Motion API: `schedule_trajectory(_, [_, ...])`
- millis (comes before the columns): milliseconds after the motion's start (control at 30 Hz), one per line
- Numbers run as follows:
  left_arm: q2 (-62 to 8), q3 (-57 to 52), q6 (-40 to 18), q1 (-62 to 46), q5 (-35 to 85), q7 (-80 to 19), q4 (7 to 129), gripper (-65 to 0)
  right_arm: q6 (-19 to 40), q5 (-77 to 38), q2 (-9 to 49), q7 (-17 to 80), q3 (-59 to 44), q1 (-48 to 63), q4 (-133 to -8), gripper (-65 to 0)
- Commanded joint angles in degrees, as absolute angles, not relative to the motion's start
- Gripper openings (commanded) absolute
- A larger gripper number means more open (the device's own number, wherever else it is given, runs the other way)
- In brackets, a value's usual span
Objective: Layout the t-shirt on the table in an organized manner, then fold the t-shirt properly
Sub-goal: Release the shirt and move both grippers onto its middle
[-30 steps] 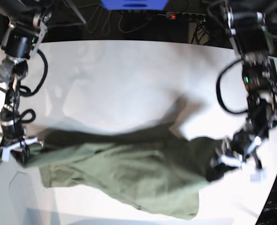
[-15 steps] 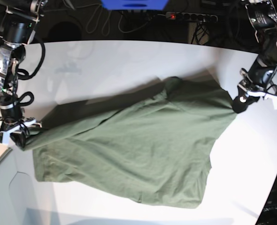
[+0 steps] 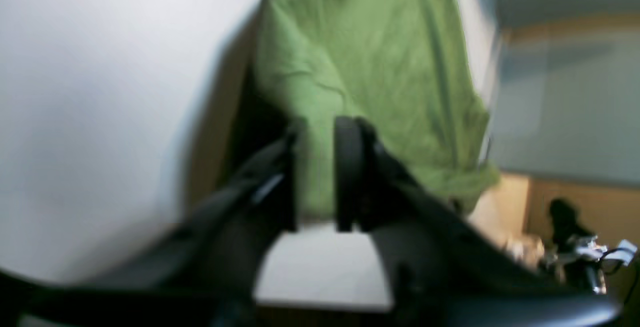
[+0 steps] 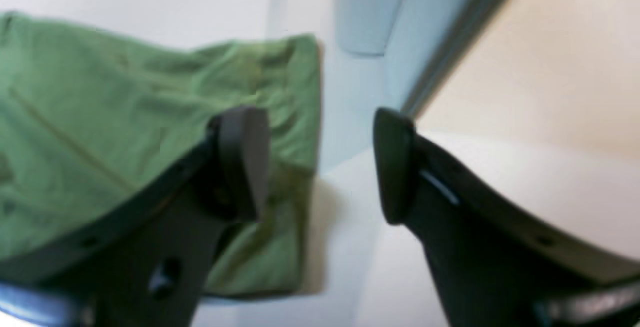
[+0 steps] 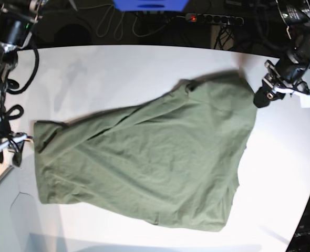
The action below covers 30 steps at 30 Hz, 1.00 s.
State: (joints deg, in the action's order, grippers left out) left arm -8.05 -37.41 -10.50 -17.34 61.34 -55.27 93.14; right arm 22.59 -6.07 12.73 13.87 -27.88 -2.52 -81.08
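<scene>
Cloth covered the middle of the table (image 5: 118, 73): the t-shirt (image 5: 150, 163) lay spread and lightly wrinkled in the base view, running from a bunched corner at about 9 o'clock to another corner near 2 o'clock, with its lower edge reaching toward 6 o'clock. The left gripper (image 5: 260, 98) hung just beside the 2 o'clock corner; its wrist view showed the jaws a narrow gap apart with green fabric visible between them, though blur made it impossible to tell whether the pads pressed the cloth. The right gripper (image 5: 12, 152) sat at 9 o'clock, just off the shirt's bunched corner. Its wrist view showed the fingers (image 4: 245, 162) spread wide with nothing between them, the shirt's edge lying behind the left-hand finger.
</scene>
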Motion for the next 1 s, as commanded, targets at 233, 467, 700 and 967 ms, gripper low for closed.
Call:
schedule_trajectory(233, [-9.36, -37.85, -10.86, -11.65, 63.78, -57.89, 94.73, -17.3, 22.81, -6.64, 2.77, 12.7, -25.36, 5.49, -96.48, -28.9])
schedule_trajectory(467, [-10.59, -37.67, -10.86, -3.56, 64.22, -57.89, 94.29, -14.9, 22.64, -6.55, -2.59, 12.7, -13.49, 9.71, -96.04, -28.9])
schedule_trajectory(700, [-11.74, -37.32, -10.86, 5.05, 63.96, -57.8, 90.07, -14.7, 22.64, -6.46, -8.92, 12.7, -6.9, 9.63, -91.47, -28.9])
schedule_trajectory(967, [-11.21, -36.0, -10.77, 12.18, 54.99, -55.87, 79.69, -14.7, 22.55, -6.46, -9.0, 12.44, 6.64, 9.1, -85.32, -29.1])
